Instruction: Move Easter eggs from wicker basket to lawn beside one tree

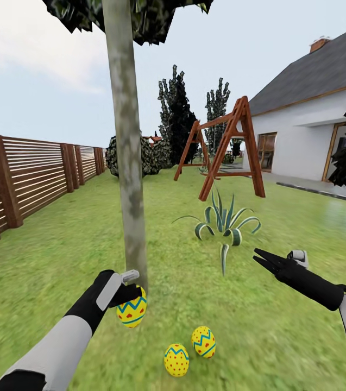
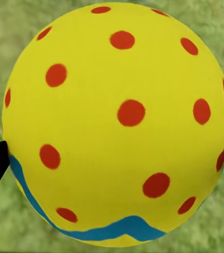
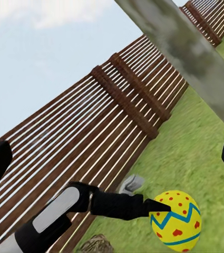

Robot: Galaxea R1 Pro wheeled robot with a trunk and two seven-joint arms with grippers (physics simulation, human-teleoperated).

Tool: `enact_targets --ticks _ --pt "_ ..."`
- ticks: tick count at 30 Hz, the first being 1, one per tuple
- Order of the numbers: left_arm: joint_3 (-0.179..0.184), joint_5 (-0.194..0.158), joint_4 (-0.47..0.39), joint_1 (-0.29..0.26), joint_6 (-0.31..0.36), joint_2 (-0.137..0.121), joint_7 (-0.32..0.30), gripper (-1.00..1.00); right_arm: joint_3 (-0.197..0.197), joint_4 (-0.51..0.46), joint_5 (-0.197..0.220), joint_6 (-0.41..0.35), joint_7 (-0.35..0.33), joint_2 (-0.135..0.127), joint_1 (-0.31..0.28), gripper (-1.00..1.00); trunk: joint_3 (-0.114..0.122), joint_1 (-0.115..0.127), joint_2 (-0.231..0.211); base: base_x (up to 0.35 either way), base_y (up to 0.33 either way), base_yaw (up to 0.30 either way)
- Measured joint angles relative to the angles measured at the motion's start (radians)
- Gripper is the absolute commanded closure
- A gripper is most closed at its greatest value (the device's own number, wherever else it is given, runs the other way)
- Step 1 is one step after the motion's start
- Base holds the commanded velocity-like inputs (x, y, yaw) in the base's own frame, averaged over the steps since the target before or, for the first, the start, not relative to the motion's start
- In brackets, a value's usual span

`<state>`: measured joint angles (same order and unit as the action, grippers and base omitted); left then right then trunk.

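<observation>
Yellow and smooth, the third egg (image 1: pixel 132 311) sits pinched across its middle in the left gripper (image 1: pixel 131 296) at the tree's (image 1: pixel 126 141) foot, at ten o'clock of two eggs (image 1: pixel 190 351) on the lawn (image 1: pixel 281 326); likely light, rigid, slippery; right gripper (image 1: pixel 264 259) parted, empty.

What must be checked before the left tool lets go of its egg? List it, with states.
1. Left tool shut on the held Easter egg: ok.
2. Held egg beside the tree trunk: ok.
3. Held egg resting on the lawn: cannot tell, it looks slightly raised.
4. Two other eggs lying on the grass near the same tree: ok.
5. Right tool empty and away from the eggs: ok.
6. Wicker basket emptied: cannot tell.
</observation>
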<state>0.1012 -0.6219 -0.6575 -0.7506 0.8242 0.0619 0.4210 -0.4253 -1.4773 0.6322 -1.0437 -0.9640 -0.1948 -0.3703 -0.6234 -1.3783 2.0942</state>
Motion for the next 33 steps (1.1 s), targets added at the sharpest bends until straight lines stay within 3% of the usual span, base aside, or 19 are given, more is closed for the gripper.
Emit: enact_targets --ticks 8,19,33 --pt "0.000 0.000 0.020 0.000 -0.018 0.000 -0.047 1.00 0.000 0.000 0.001 0.000 -0.001 -0.010 0.001 -1.00 -0.025 -0.031 0.056 0.000 0.000 0.000" --pt "0.000 0.002 0.043 -0.044 -0.019 -0.001 -0.049 1.00 0.000 0.001 0.000 0.000 -0.001 -0.014 0.000 -1.00 -0.060 -0.073 0.133 0.000 0.000 0.000" --pt "0.002 0.005 0.064 -0.065 -0.026 -0.003 -0.049 1.00 -0.002 0.007 0.000 0.000 0.002 -0.014 0.000 -1.00 -0.125 -0.127 0.231 0.000 0.000 0.000"
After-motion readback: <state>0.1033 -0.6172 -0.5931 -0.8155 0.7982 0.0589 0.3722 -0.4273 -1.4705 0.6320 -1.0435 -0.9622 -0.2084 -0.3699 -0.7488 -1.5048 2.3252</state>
